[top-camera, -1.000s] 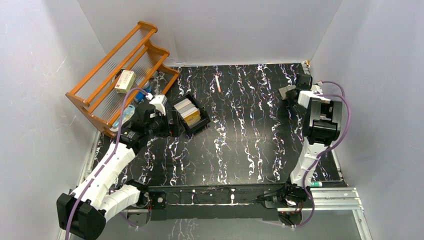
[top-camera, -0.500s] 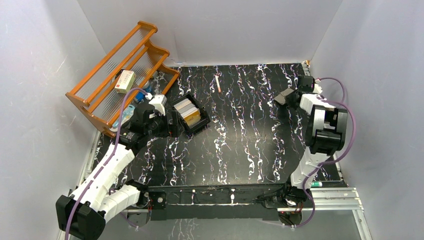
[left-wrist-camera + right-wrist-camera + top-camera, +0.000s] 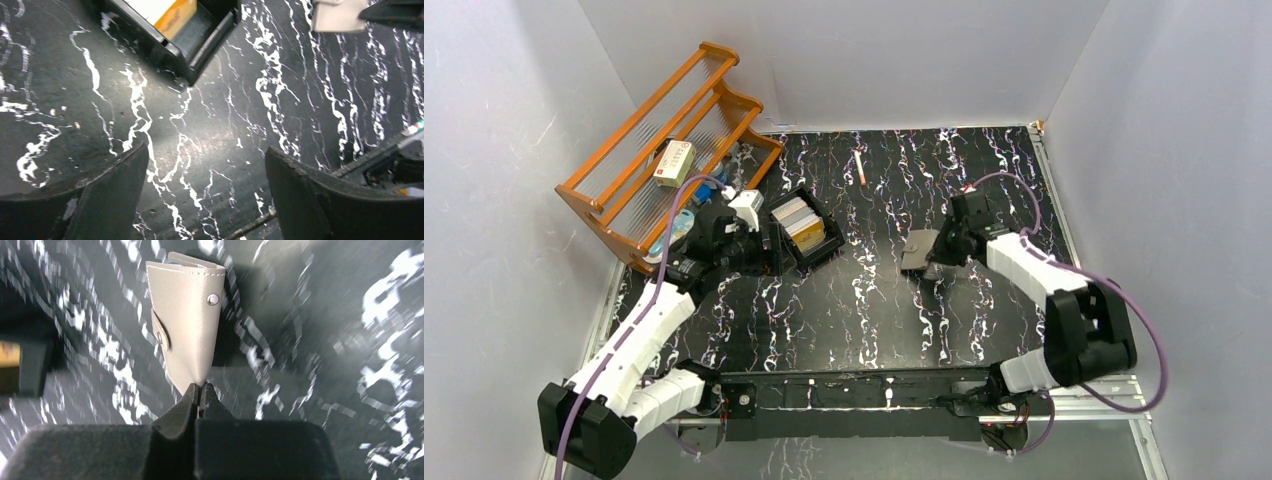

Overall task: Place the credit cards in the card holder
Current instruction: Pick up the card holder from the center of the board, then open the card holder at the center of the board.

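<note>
The credit cards (image 3: 796,220), white, grey and yellowish, lie stacked in a black shallow tray (image 3: 824,253) left of centre. My left gripper (image 3: 769,245) hovers just left of the tray, open, with only bare table between its fingers (image 3: 100,200). In the left wrist view the tray's corner (image 3: 210,42) and a yellowish card (image 3: 175,15) show at the top. The grey-brown card holder (image 3: 919,250) hangs folded over the middle of the table. My right gripper (image 3: 201,387) is shut on one lower corner of the card holder (image 3: 187,325), whose snap stud faces the camera.
An orange wooden rack (image 3: 664,150) stands at the back left with a cream box (image 3: 674,162) on it. A thin orange-tipped stick (image 3: 860,167) lies near the back wall. White walls close in the table on three sides.
My right arm has swung from the far right corner toward the table's middle, carrying the card holder. The left arm has stayed beside the tray, its jaws slightly narrower.
</note>
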Tool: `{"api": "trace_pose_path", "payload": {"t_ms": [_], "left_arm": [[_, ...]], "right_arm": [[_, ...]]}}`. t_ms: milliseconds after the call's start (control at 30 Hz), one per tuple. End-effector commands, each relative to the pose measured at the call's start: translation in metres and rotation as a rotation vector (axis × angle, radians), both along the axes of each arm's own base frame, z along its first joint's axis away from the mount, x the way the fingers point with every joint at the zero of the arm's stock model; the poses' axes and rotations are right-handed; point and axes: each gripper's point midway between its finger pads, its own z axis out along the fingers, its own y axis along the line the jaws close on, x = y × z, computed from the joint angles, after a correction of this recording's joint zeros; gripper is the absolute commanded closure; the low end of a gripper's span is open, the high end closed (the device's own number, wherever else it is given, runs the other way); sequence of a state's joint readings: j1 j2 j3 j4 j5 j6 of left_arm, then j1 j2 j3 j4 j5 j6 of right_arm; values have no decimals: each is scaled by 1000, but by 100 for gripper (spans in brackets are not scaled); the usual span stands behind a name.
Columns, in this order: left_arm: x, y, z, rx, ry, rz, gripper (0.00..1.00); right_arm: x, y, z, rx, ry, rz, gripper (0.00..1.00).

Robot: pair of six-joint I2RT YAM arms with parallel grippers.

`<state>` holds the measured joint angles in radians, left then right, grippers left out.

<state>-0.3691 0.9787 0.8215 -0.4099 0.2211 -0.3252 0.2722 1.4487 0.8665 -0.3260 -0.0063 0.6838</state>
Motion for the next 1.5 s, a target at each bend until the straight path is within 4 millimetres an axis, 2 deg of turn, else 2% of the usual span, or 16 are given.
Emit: {"api": "trace_pose_path", "payload": {"t_ms": [0,133,300,467,600,800,1033,1167,1267,1467], "left_arm": [[-9,-30,29,-168,88,-72,30],[-15,-57,33,-298,217,-86,38],[-22,-86,21,-352,293,-113,40],[-30,-110,9,-384,364,-150,41],[-33,-123,0,-377,396,-158,41],[-35,-131,-22,-324,435,-143,42],[-39,-142,-28,-299,437,-187,43],[-35,-143,-37,-269,439,-176,54],[-31,-139,-39,-233,417,-164,56],[-29,-136,-42,-202,400,-157,60]], "right_arm": [[-40,32,25,56,-51,129,100],[-67,67,45,147,-123,230,100],[-92,97,57,203,-145,278,100],[-108,132,80,253,-169,347,100],[-113,153,92,274,-210,392,100],[-119,172,108,305,-252,440,100],[-121,185,124,322,-292,467,100],[-124,192,137,352,-317,504,100],[-132,194,144,378,-324,531,100],[-141,193,142,395,-319,555,100]]}}
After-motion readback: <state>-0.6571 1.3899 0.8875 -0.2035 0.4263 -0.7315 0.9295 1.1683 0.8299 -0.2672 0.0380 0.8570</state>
